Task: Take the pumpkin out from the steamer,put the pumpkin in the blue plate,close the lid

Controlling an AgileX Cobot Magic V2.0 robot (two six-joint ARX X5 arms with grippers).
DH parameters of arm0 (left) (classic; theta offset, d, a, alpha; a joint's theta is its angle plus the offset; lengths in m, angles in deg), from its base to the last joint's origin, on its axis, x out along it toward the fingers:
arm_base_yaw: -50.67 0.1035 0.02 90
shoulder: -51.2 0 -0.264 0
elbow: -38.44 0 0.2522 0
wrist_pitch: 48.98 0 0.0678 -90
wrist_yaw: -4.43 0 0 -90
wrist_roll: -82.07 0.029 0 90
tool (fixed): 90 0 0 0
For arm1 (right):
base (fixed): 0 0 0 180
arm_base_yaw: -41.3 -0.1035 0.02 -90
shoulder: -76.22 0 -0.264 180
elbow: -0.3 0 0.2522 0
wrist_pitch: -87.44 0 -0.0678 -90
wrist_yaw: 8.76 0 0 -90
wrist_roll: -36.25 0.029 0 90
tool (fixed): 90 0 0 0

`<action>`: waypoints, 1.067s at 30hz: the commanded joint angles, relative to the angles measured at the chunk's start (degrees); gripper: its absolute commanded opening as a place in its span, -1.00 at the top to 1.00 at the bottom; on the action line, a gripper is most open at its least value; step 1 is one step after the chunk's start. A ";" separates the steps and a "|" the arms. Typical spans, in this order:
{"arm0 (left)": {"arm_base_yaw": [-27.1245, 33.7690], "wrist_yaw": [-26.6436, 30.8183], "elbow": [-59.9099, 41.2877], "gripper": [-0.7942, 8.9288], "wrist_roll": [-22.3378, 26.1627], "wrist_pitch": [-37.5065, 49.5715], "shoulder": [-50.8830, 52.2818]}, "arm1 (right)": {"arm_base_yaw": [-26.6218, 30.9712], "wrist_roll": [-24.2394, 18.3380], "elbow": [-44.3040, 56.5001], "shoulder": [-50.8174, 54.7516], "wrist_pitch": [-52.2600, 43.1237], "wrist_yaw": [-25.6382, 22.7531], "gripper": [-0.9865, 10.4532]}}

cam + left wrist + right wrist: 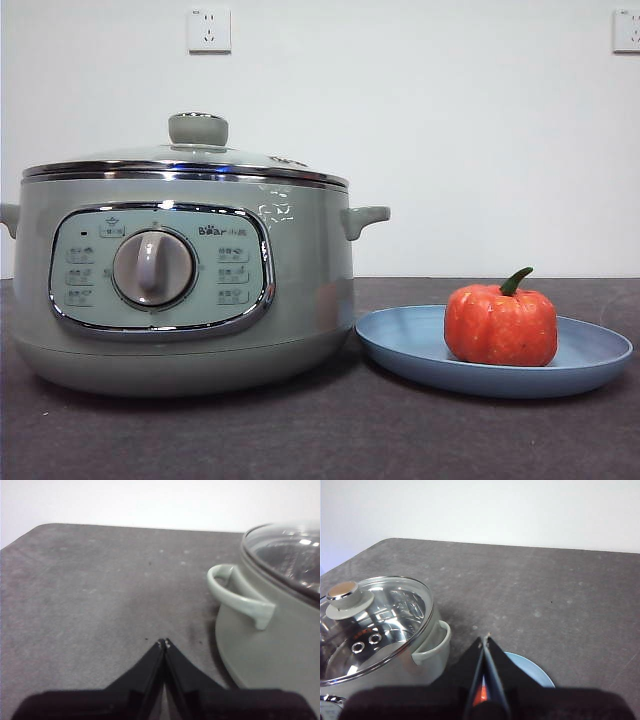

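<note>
Pumpkin (501,325) upright on the blue plate (400,345), at 3 o'clock from the steamer (300,300); lid (198,130) seated on the pot. Left end effector (164,642) and right end effector (485,638) both pressed together, empty, above the desk (320,440).

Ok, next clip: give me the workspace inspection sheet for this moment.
Surface: dark grey table, speckled.
Steamer: lid on, seated on the rim.
Pumpkin: upright in the blue plate, beside the steamer.
Clutter: nothing seen.
Left pincer: shut, holding nothing, above the table near a steamer handle.
Right pincer: shut, holding nothing, above the plate.
Cables: nothing seen.
Surroundings: white wall, two wall sockets.
</note>
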 commanded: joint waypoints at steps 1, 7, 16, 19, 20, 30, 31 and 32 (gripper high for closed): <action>0.17 -0.37 -0.92 0.84 -1.11 0.09 0.13 | -0.07 0.72 0.48 0.09 -0.04 -0.15 0.86; 0.17 -0.31 -0.92 0.84 -1.11 0.11 0.13 | -0.07 0.72 0.48 0.09 -0.02 -0.15 0.86; 0.17 -0.28 -0.92 0.84 -1.11 0.09 0.13 | -0.07 0.72 0.48 0.09 -0.02 -0.15 0.86; 0.17 -0.28 -0.92 0.84 -1.11 0.11 0.13 | -0.07 0.72 0.48 0.09 0.00 -0.15 0.86; 0.17 -0.31 -0.92 0.84 -1.11 0.11 0.13 | -0.07 0.72 0.48 0.09 -0.02 -0.15 0.86; 0.17 -0.31 -0.92 0.84 -1.11 0.11 0.13 | 2.64 -10.36 1.75 5.84 3.67 -1.36 0.86; 0.17 -0.26 -0.92 0.84 -1.11 0.11 0.13 | 4.39 -11.63 2.73 7.45 2.97 -0.81 0.86; 0.17 -0.28 -0.92 0.84 -1.11 0.11 0.13 | 6.51 -12.07 4.04 9.22 1.90 0.59 0.86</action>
